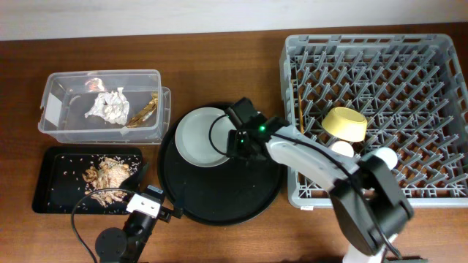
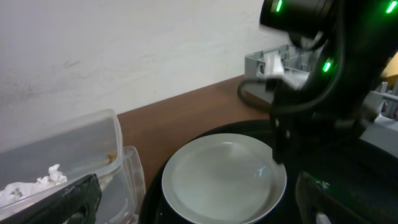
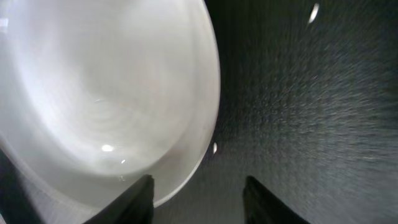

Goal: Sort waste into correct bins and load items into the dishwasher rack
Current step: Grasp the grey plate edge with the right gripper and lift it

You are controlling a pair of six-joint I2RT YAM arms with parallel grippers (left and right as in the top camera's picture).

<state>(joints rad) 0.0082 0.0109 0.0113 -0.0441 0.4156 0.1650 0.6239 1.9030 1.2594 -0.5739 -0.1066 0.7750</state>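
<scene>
The pale grey plate (image 1: 199,136) lies on the left part of the round black tray (image 1: 219,201). The right gripper (image 3: 198,198) is at the plate's right rim, its fingers spread with the rim between them, not clamped. The left gripper (image 2: 199,208) is also spread and empty, and sits at the tray's front-left edge.

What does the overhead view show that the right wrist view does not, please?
Only overhead: the dishwasher rack holding the yellow bowl, the clear tub with tissue and foil wrapper, the black rectangular tray of food scraps. Only right wrist: the right gripper, fingers apart, straddling the rim of the plate up close. Both: the plate on the round black tray.
</scene>
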